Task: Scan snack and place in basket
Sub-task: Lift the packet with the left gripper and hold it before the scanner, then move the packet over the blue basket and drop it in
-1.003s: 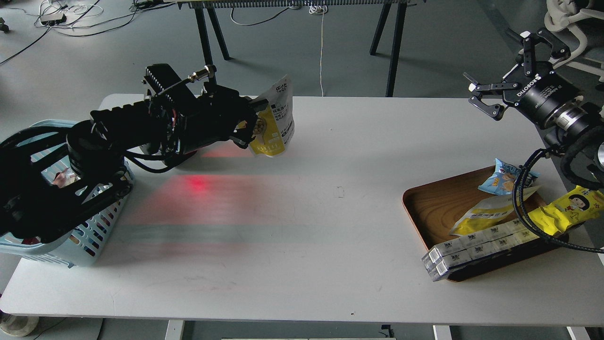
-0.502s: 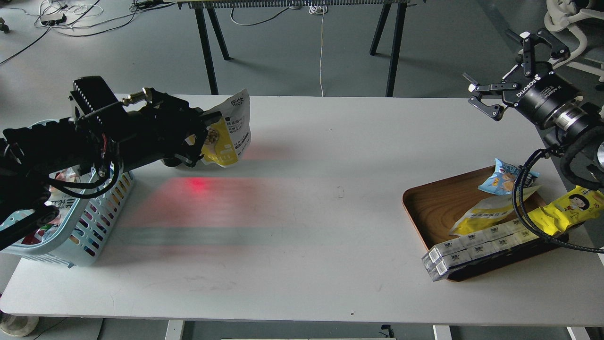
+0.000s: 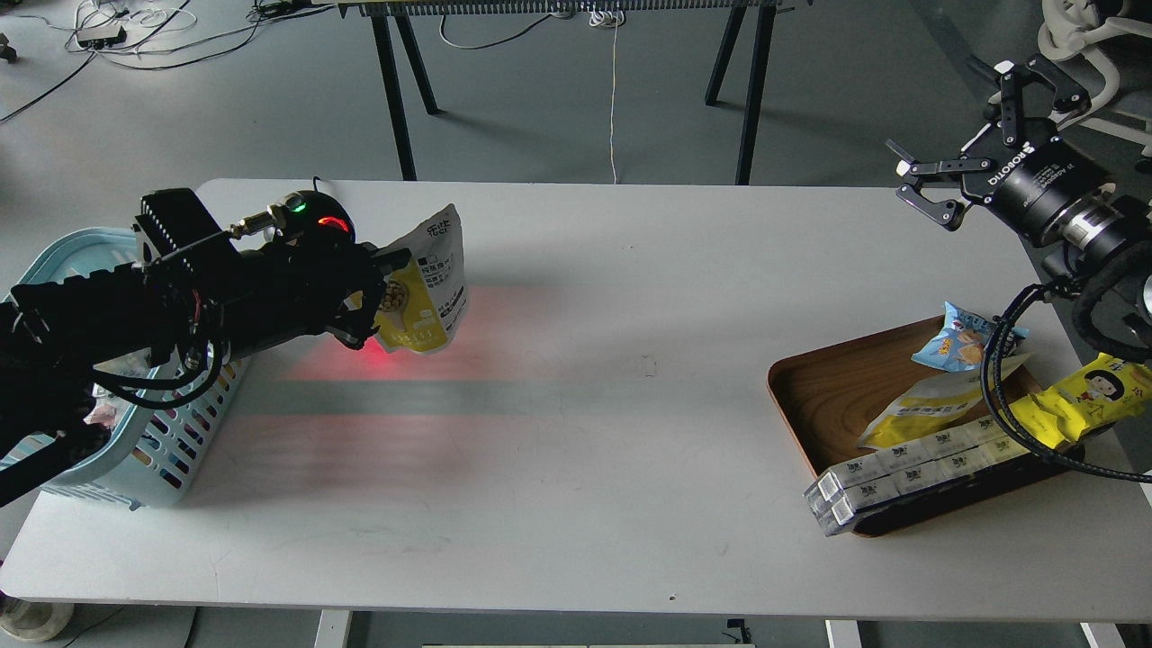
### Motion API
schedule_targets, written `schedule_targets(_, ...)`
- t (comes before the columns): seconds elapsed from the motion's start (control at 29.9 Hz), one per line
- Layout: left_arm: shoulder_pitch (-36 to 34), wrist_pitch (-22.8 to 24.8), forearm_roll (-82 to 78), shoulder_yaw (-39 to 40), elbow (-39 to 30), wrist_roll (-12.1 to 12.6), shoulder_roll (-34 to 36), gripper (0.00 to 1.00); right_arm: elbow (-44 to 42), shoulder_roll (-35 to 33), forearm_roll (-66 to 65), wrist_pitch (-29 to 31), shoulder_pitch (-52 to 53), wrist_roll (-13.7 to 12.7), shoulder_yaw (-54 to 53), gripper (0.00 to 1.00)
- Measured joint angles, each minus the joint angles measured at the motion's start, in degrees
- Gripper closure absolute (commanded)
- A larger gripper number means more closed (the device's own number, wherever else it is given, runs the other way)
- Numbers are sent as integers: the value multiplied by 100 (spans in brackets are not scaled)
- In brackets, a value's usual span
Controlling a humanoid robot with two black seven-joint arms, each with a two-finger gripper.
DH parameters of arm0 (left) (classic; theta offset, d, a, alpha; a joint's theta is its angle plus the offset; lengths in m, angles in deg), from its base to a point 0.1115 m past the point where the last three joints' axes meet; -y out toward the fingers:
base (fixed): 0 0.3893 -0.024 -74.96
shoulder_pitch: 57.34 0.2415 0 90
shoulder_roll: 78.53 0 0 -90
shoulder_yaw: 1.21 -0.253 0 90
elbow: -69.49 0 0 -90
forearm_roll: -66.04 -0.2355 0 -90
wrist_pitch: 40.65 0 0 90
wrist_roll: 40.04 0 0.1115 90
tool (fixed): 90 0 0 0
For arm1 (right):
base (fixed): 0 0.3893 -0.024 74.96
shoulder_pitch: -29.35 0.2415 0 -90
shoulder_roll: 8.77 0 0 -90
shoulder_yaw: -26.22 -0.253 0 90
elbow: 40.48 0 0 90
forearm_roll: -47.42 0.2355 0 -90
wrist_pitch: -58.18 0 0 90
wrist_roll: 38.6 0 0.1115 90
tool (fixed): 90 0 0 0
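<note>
Right now the yellow-and-white stand-up snack pouch (image 3: 425,286) hangs upright above the white table (image 3: 576,432), pinched at its left edge by the left gripper (image 3: 373,301), w/ the yellow half low and the white printed half up top. A red glow lies on the table just under and beside it. A black dome-shaped device (image 3: 315,214) w/ green and red lights sits behind the gripper, prob. the scanner, though the arm hides most of it. Left of that, the light blue slotted plastic basket (image 3: 184,432) sits at the table edge, partly under the arm. Far right, the right gripper (image 3: 976,130) hovers w/ fingers spread, holding nothing, beyond the brown wooden tray (image 3: 832,396) of other snack packs.
</note>
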Motion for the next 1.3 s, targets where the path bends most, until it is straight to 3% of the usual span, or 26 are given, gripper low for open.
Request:
schedule_targets(0.4,1,20,0,0,-29,0,11,100,0,14,-10,0,-2,0,0,2)
schedule_targets(0.9,-106,553,0,-36,-55,-70,178,100,0,44,-74,0,1,2,0,2)
schedule_targets(1.3,-287,710,0,-56,-63,-122,242,100,4,36,-75,0,24,-1,-7,2)
